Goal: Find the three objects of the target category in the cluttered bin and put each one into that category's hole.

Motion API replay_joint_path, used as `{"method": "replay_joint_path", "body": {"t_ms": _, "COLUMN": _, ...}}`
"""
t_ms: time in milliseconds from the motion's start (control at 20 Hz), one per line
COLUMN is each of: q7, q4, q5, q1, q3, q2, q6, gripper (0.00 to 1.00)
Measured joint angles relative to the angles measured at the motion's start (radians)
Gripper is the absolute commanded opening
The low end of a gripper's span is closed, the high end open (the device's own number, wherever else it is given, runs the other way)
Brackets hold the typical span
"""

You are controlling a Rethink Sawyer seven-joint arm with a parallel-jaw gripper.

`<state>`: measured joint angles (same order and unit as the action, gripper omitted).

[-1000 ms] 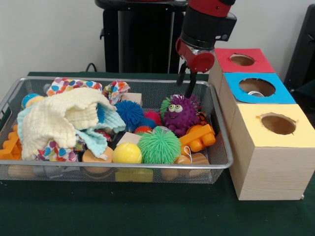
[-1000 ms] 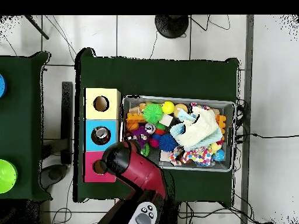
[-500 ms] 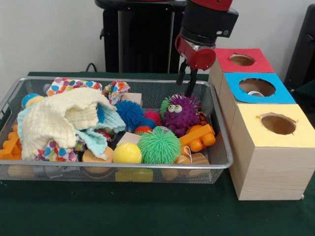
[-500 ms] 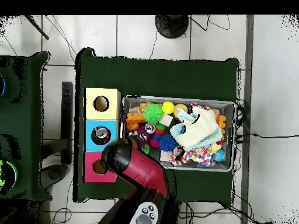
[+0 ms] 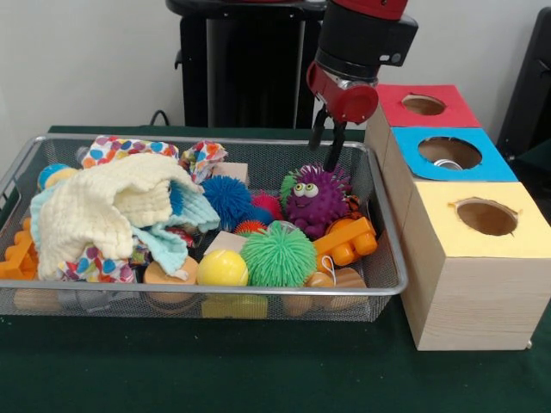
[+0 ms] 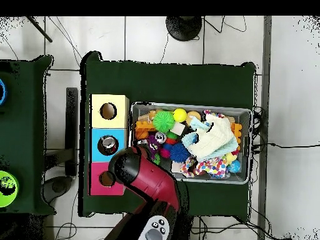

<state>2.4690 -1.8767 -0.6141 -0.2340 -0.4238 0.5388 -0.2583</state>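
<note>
three wooden boxes, one wire bin, four spiky balls

The red and black arm comes down from the top with the wrist pretty much vertical, and the gripper hangs there with its two dark fingers pointing down, slightly apart and holding nothing.

The yellow cloth is covering whatever is lying beneath it in the wire basket. In the overhead view the red arm is hiding the tool and the basket's corner. Something silvery is showing dimly inside the blue-surround hole, too small to identify.
</note>
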Motion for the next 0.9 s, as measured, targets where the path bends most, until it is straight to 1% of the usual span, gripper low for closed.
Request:
{"method": "replay_joint_path", "body": {"t_ms": 400, "q7": 0.000, "q4": 0.009, "q5": 0.000, "q1": 0.000, "q3": 0.000, "q2": -0.008, "q6": 0.000, "gripper": 1.00}}
{"method": "replay_joint_path", "body": {"t_ms": 650, "q7": 0.000, "q4": 0.041, "q5": 0.000, "q1": 0.000, "q3": 0.000, "q2": -0.022, "q6": -0.011, "gripper": 1.00}}
{"method": "replay_joint_path", "body": {"t_ms": 900, "q7": 0.000, "q4": 0.078, "q5": 0.000, "q1": 0.000, "q3": 0.000, "q2": -0.037, "q6": -0.045, "gripper": 1.00}}
